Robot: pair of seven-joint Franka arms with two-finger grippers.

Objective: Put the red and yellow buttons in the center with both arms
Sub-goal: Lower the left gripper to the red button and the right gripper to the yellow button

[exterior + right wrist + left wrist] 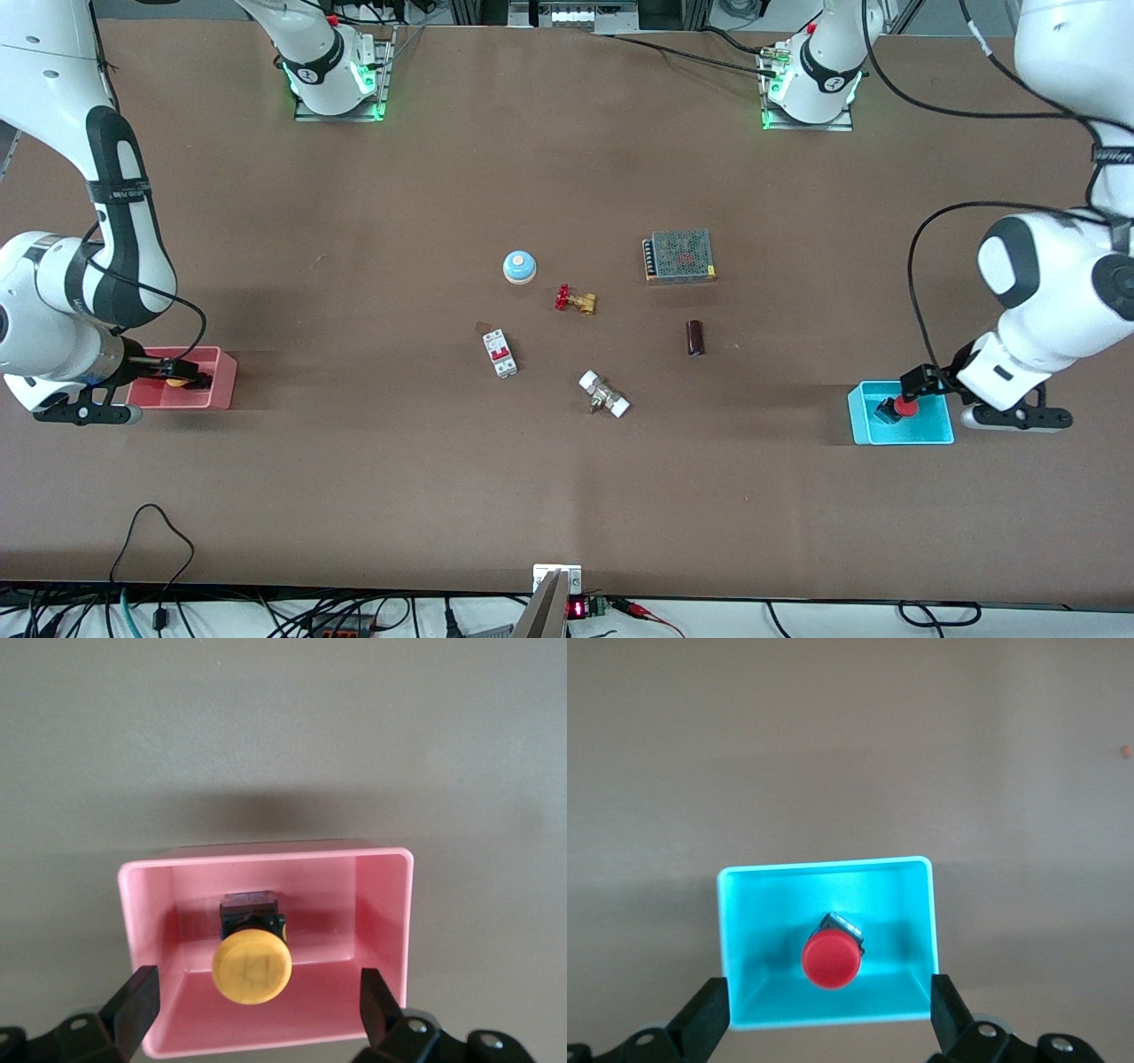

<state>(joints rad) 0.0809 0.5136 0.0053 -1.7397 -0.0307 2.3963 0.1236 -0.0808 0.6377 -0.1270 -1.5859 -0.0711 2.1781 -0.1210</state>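
Note:
The red button (903, 407) stands in the cyan bin (930, 436) at the left arm's end of the table. My left gripper (912, 387) hangs over it, open and empty. In the left wrist view the red cap (831, 960) sits between the wide-apart fingers (707, 1017), with the cyan bin (771, 904) below. The yellow button (178, 383) stands in the pink bin (221, 381) at the right arm's end. My right gripper (182, 372) is over it, open and empty. In the right wrist view the yellow cap (252, 968) lies between the fingers (135, 1003). The center (611, 341) holds several small parts.
In the center lie a light-blue domed button (519, 267), a red-handled brass valve (575, 300), a breaker (500, 353), a white-ended valve (604, 394), a dark cylinder (695, 338) and a mesh-topped metal box (680, 255).

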